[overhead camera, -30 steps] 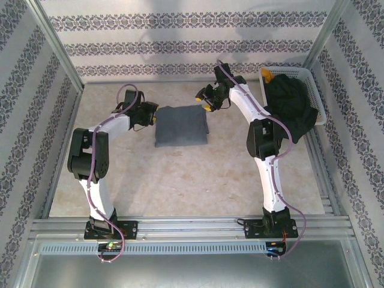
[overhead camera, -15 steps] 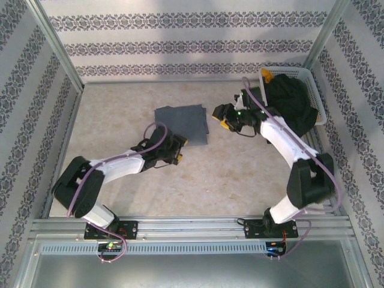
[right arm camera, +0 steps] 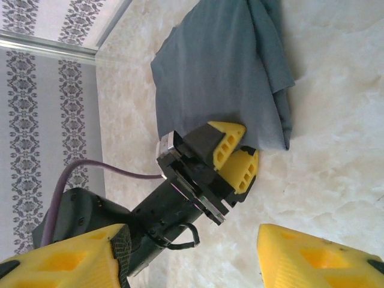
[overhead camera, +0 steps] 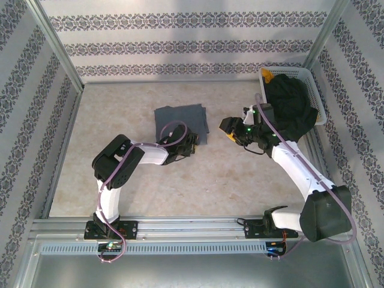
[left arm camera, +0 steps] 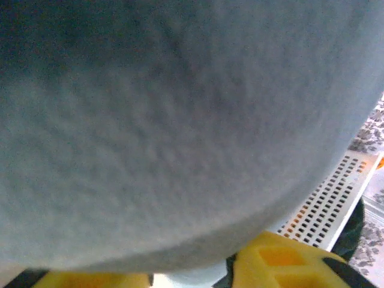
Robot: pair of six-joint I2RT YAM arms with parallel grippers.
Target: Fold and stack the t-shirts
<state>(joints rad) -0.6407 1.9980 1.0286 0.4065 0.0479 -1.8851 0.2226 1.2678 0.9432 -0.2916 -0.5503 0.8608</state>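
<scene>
Blue-grey t-shirt (overhead camera: 179, 120): folded flat on table (overhead camera: 114, 114), just toward 12 o'clock from centre.
Black t-shirt (overhead camera: 291, 108): heaped in white basket (overhead camera: 294, 71), table's 2 o'clock corner.
Left gripper (right arm camera: 235, 157): at the blue-grey shirt's 5 o'clock corner, fingers part open, closing on its edge; cannot tell if cloth is pinched.
Right gripper (overhead camera: 230, 128): released, fingers part open, nothing between; at 3 o'clock of the folded shirt, apart from it.

One blue-grey t-shirt (overhead camera: 179, 117), one black t-shirt (overhead camera: 291, 108), one white basket (overhead camera: 294, 70), one yellow-orange object (overhead camera: 268, 77).
</scene>
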